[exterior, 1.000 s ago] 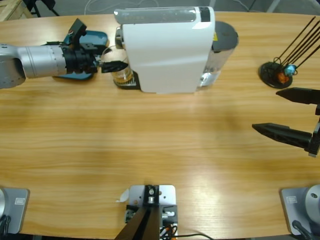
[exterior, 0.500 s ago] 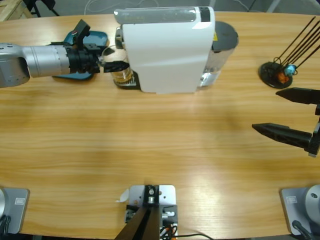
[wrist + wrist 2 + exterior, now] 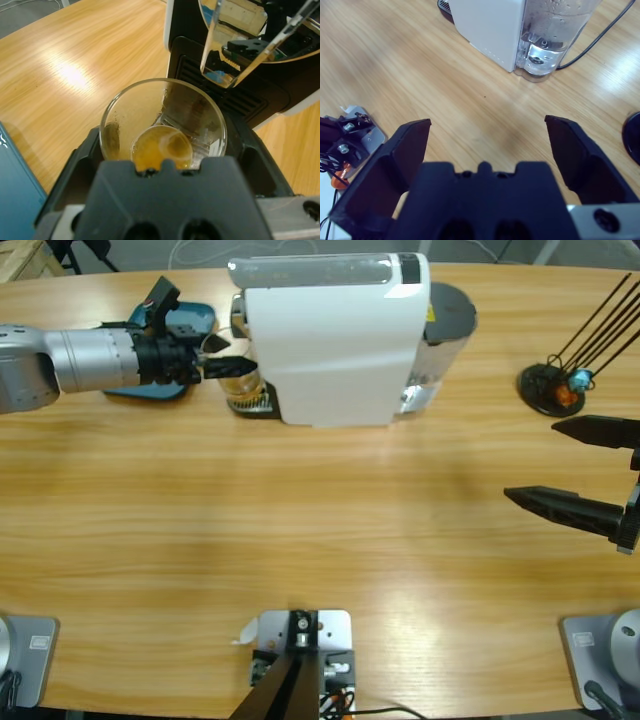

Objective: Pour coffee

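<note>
The left gripper (image 3: 162, 150) grips the glass (image 3: 163, 125) between its jaws, on the tray under the machine (image 3: 335, 335). A shallow layer of coffee (image 3: 161, 148) lies in the glass, so brewing looks done; lifting it out and pouring remain. The right gripper (image 3: 487, 137) hangs wide open, empty, well apart.

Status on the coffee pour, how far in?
Done: the glass already holds a shallow amber layer of coffee, so brewing looks finished. In hand: the left gripper is at the glass with a jaw on either side, the glass under the machine; a firm grip isn't clear. Left: taking the glass out and pouring. The right gripper is open over bare table. No receiving cup is visible.
</note>
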